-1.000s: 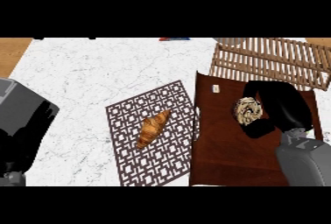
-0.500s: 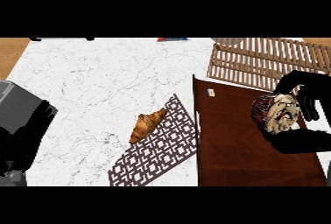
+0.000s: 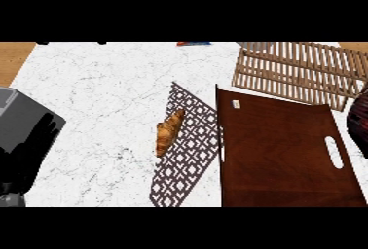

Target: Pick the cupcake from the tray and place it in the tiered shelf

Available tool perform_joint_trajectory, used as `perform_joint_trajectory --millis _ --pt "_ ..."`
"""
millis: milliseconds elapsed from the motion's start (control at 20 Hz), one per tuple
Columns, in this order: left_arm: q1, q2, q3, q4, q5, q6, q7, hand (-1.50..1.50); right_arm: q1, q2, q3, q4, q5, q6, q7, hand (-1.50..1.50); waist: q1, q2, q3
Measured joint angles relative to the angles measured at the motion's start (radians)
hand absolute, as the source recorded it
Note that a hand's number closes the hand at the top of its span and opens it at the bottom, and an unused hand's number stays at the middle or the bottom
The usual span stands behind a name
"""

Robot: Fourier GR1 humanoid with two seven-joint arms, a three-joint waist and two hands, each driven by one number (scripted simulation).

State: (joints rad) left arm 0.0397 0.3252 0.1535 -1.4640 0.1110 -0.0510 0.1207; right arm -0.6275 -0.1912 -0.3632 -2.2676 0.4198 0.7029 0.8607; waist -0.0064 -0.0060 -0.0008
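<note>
Cupcake lifted off the tray and carried almost out of view at the right edge.

The brown tray [image 3: 287, 155] now lies bare; the slatted tiered shelf [image 3: 302, 73] sits just beyond it. Since 0.5 s ago the right hand [image 3: 359, 121] has swung right, out of view; its fingers cannot be told, and only a dark sliver of the cupcake shows. The left hand [image 3: 25, 155] rests at the left, fingers relaxed. A croissant [image 3: 167, 132] lies on the lattice mat [image 3: 188, 155].

The tray [image 3: 287, 155] lay bare; beside it a croissant [image 3: 168, 132] on a lattice mat [image 3: 188, 155], the slatted shelf [image 3: 302, 70] behind.
</note>
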Motion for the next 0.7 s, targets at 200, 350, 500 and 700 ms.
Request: perform_joint_trajectory --millis 200,350,500,700 --pt "-0.007 -0.005 0.001 0.008 -0.008 -0.002 -0.005 0.00 -0.113 -0.099 -0.028 0.059 -0.003 -0.015 0.032 1.50 0.003 0.001 -0.001" --pt "0.001 -0.014 -0.007 0.005 -0.020 0.003 -0.010 0.00 -0.159 -0.183 -0.022 0.112 0.031 -0.002 0.031 1.50 0.006 0.002 -0.001" --pt "-0.012 -0.011 0.001 0.016 -0.012 -0.010 -0.004 0.00 -0.222 -0.255 -0.026 0.197 0.035 0.008 0.025 1.50 0.008 0.003 -0.001" --pt "-0.024 -0.014 0.004 0.020 -0.018 -0.012 -0.003 0.00 -0.281 -0.326 -0.004 0.316 0.061 0.014 0.006 1.50 0.011 0.005 0.000"
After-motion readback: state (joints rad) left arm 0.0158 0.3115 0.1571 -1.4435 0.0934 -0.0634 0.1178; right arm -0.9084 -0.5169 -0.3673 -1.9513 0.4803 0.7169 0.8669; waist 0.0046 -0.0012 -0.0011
